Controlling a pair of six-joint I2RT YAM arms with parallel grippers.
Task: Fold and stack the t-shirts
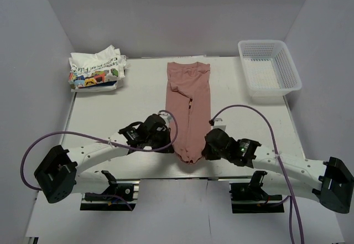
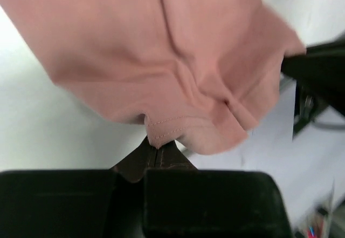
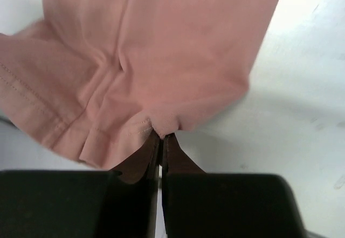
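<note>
The dusty-pink t-shirt (image 1: 189, 105) lies as a long narrow strip down the middle of the table, its print hidden. My left gripper (image 1: 170, 143) is shut on its near left hem; the left wrist view shows the stitched hem (image 2: 161, 130) pinched at the fingertips. My right gripper (image 1: 204, 147) is shut on the near right hem, with the cloth (image 3: 161, 124) clamped between its fingers. The near end of the shirt bunches between the two grippers. The white t-shirt (image 1: 98, 69) with colourful print sits crumpled at the far left of the table.
A white plastic mesh basket (image 1: 269, 67) stands at the far right corner. Purple cables loop from both arms over the near table. White walls close in the table on the left, right and back.
</note>
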